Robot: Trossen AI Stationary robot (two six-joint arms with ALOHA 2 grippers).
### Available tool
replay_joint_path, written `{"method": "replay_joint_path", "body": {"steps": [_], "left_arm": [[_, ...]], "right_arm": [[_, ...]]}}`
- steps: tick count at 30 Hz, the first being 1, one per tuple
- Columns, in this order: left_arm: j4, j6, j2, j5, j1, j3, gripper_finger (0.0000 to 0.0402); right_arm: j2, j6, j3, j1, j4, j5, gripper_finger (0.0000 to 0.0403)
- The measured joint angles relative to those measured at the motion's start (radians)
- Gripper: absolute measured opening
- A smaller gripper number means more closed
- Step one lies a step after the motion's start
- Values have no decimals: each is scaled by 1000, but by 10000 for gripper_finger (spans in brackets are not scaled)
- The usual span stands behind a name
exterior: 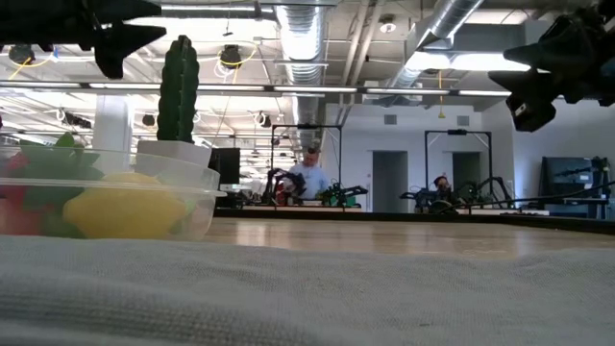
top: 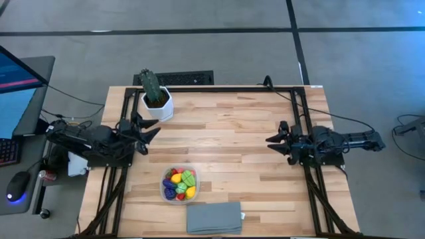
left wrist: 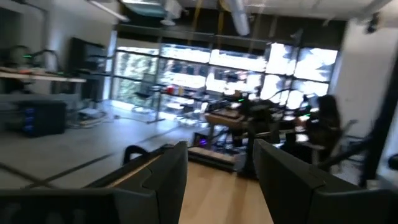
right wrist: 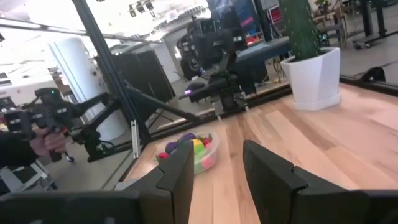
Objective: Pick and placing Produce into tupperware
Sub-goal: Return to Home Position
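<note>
Tupperware (top: pixel 164 180) on counter (top: pixel 232 133), near front edge; produce (top: pixel 180 184) heaped inside. No loose piece seen outside tupperware. Cloth (top: pixel 214 218) just in front of tupperware; cactus (top: pixel 150 86) well behind it. Left end effector (top: pixel 147 126) behind-left of tupperware, raised: fingers apart, empty. Right end effector (top: pixel 273 141) well right of tupperware: fingers apart, empty. Judgement: filling looks complete, homing step in hand; next move calls for arm retraction only, no grasp.
</note>
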Motion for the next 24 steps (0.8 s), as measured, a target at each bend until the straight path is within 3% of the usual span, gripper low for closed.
{"method": "replay_joint_path", "body": {"steps": [5, 12, 17, 24], "left_arm": [[-56, 57, 0, -121, 0, 0, 174], [-99, 54, 0, -113, 0, 0, 174], [-104, 82, 0, 2, 0, 0, 174], [-141, 121, 0, 324, 0, 0, 174]], "right_arm": [[3, 1, 0, 3, -47, -3, 159], [18, 1, 0, 39, -48, -6, 159], [18, 1, 0, 60, -49, -6, 159], [18, 1, 0, 81, -50, -6, 159]]}}
